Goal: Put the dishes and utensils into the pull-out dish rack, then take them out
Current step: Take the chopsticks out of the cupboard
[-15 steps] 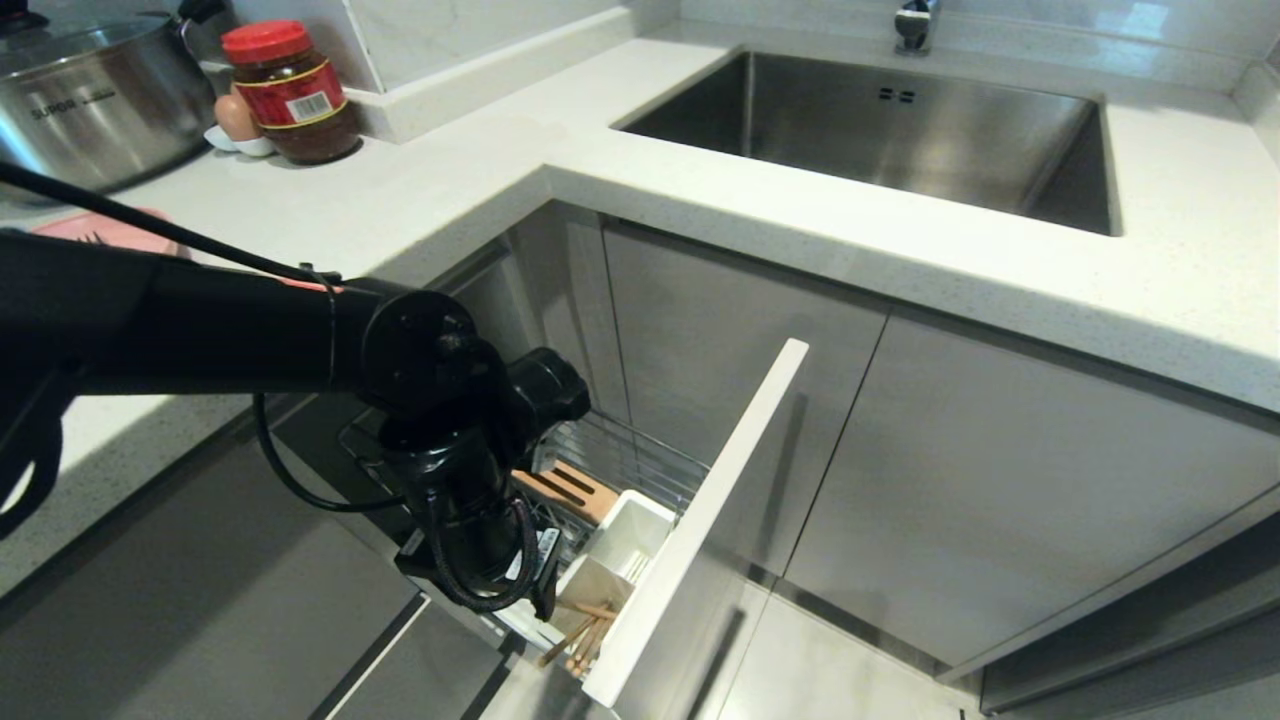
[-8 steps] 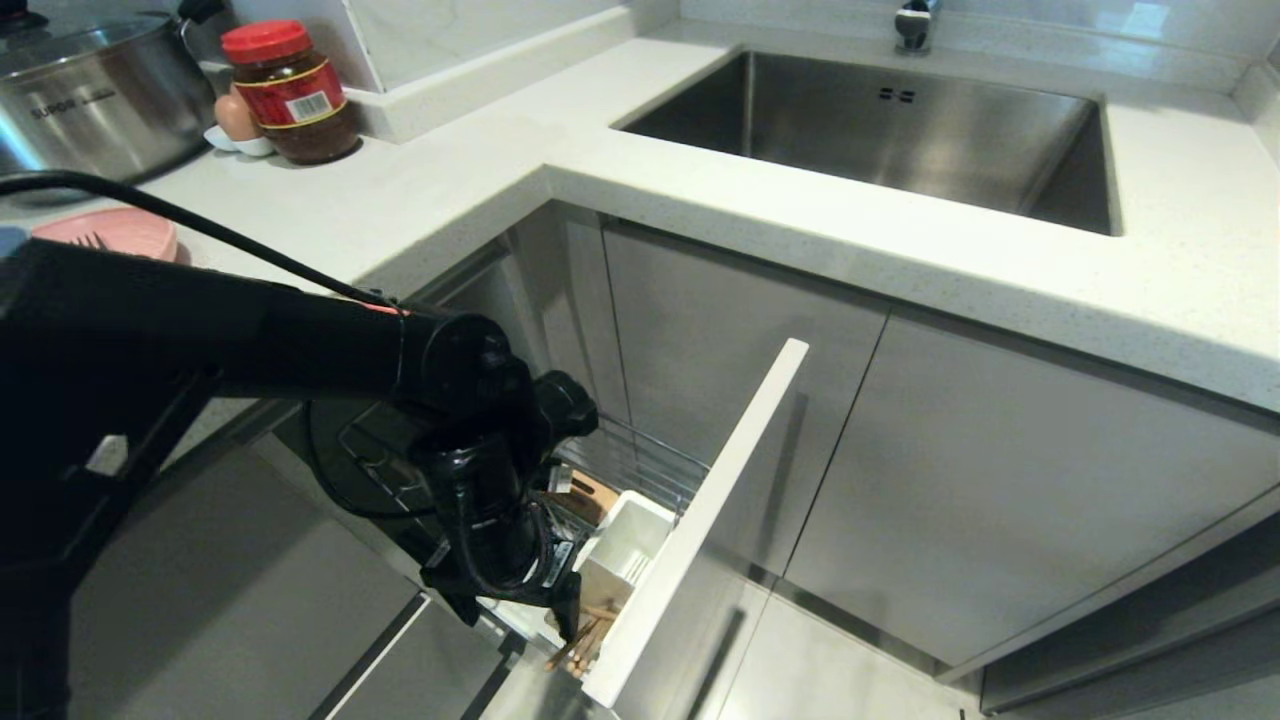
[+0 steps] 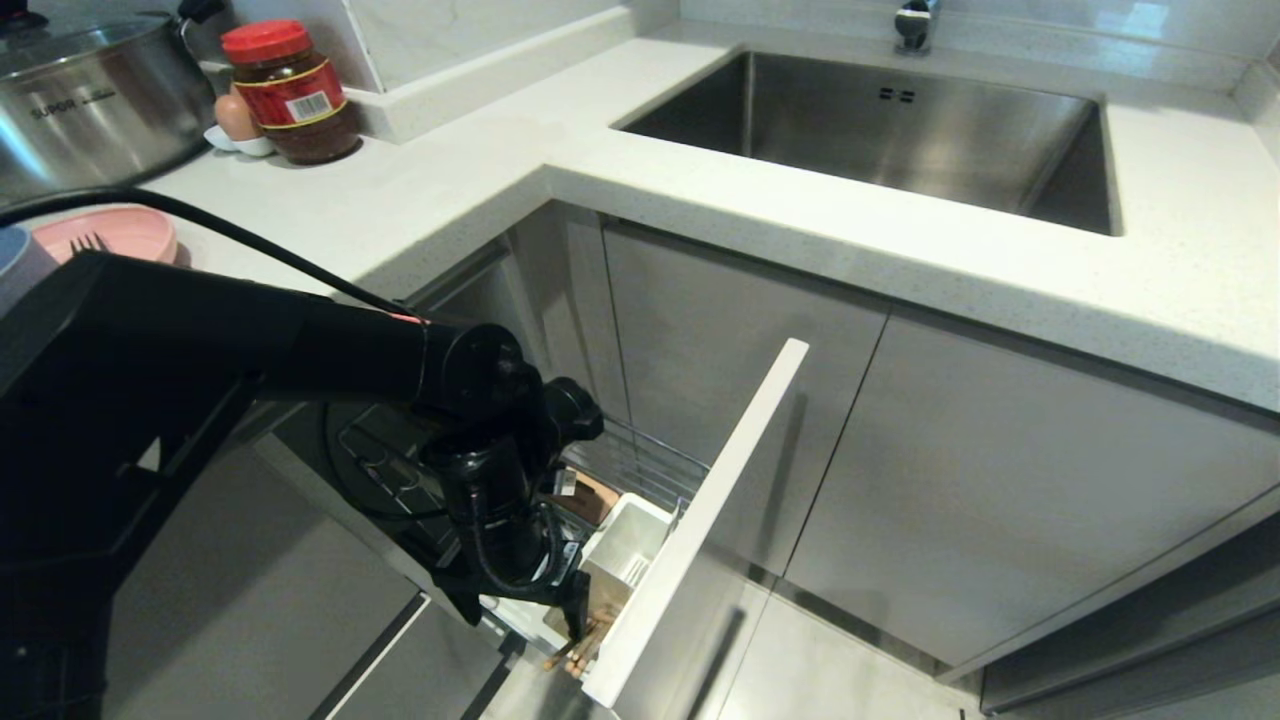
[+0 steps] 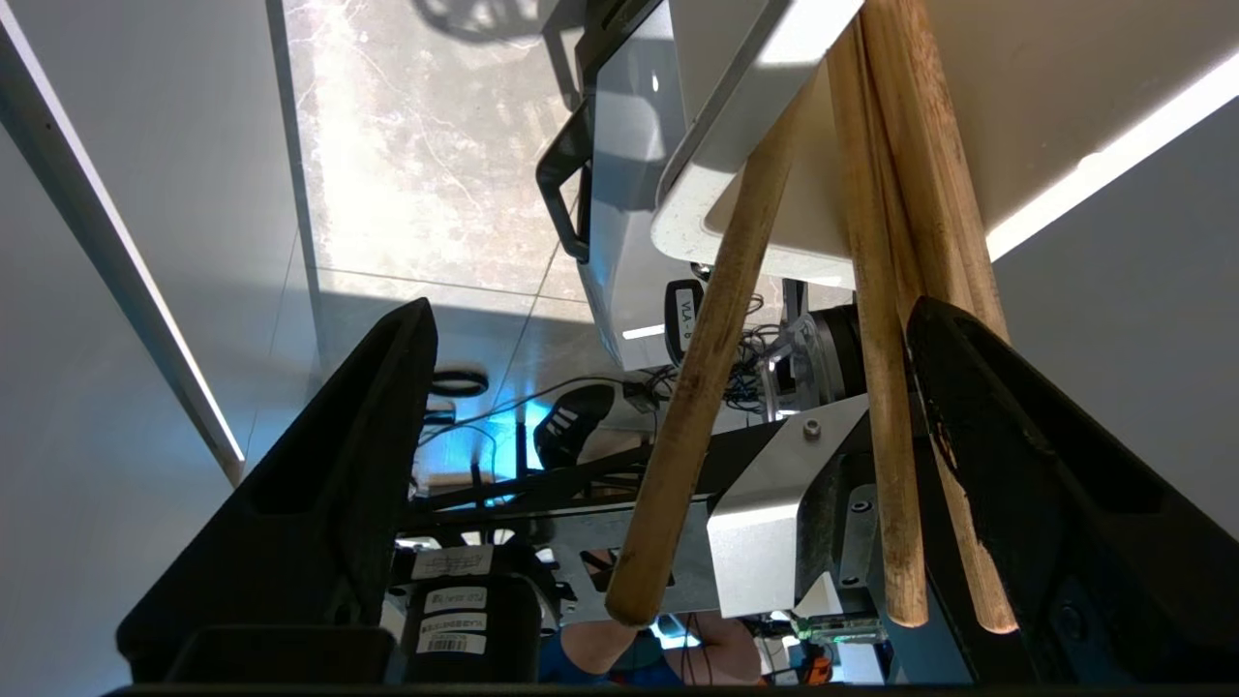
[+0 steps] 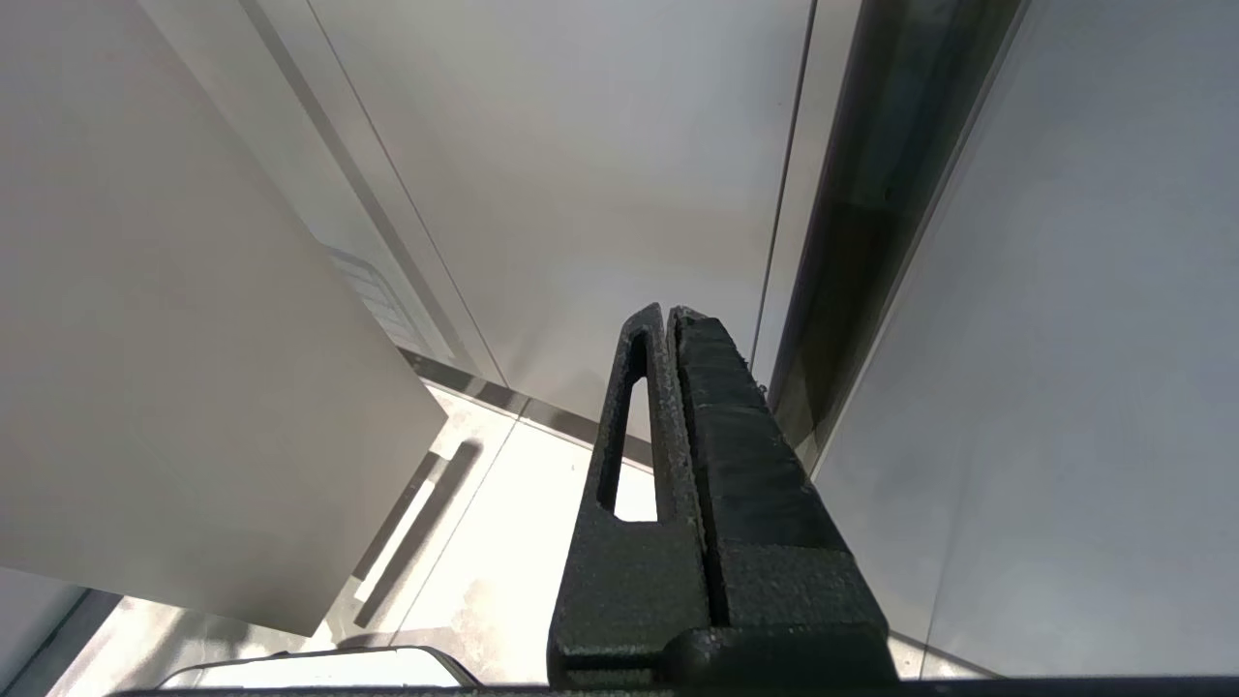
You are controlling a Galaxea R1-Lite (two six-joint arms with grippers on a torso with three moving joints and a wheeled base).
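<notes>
Left arm (image 3: pixel 300 350) lowered, pale speckled countertop (image 3: pixel 480 170), grey cabinets (image 3: pixel 1000 490)

The light wooden chopsticks (image 4: pixel 876 319) stand tilted in a white plastic utensil cup (image 3: pixel 625 552) at the front of the pulled-out chrome wire dish rack (image 3: pixel 640 465), just behind its narrow white front panel (image 3: pixel 700 530). The flat pink plate (image 3: pixel 110 235) lies on the worktop (image 3: pixel 420 170), a silver fork (image 3: pixel 88 242) resting on it.
</notes>
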